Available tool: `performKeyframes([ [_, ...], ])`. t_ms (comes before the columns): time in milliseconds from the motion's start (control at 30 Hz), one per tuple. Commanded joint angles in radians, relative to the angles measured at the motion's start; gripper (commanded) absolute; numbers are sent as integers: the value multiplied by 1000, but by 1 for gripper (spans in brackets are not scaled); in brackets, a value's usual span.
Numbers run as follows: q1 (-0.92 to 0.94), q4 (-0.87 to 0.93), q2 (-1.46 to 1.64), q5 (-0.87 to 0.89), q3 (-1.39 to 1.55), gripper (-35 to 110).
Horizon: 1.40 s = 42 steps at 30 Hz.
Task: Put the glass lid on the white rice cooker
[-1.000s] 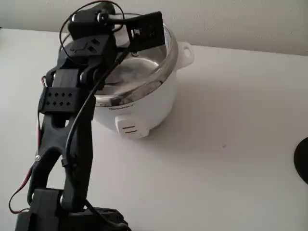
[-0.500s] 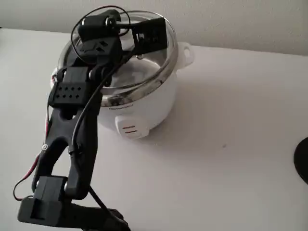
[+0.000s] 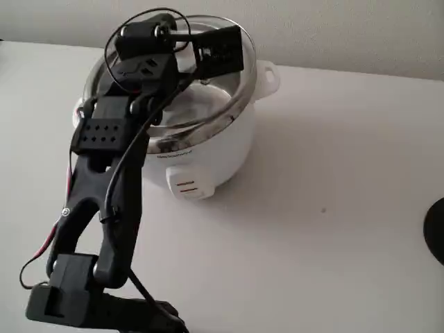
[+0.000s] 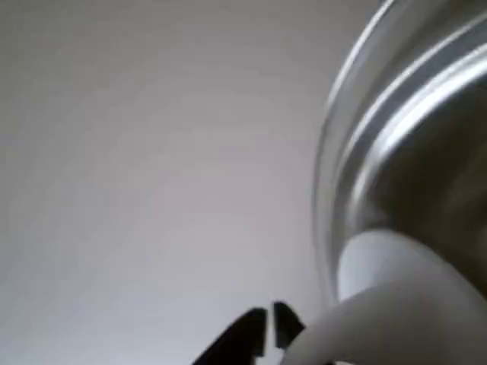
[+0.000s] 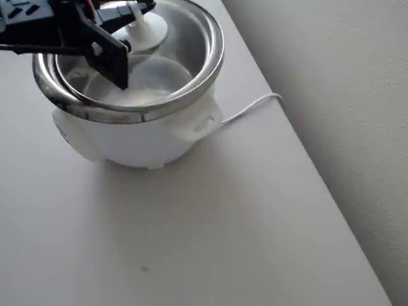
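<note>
My gripper (image 5: pixel 131 16) clamped on white knob (image 5: pixel 145 30) of one glass lid (image 3: pixel 232 104), lid sitting on one white rice cooker (image 3: pixel 208 156); fixed view alone shows white cord (image 5: pixel 248 108) trailing behind cooker, overhead its switch panel (image 3: pixel 187 186)

Black arm outstretched, hand (image 5: pixel 131 16) closed

Fixed cam high beside arm; overhead cam oblique; both share white rice cooker (image 3: pixel 208 149); wrist cam close-up.
</note>
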Motion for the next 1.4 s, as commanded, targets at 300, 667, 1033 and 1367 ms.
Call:
performKeyframes([
  [300,-77,51,106,49,-107,0],
  [667,-49,173,89,43,-229,0],
  [1033,-32,345,-46,69,-479,0],
  [1367,-11,508,-11,91,-457,26],
])
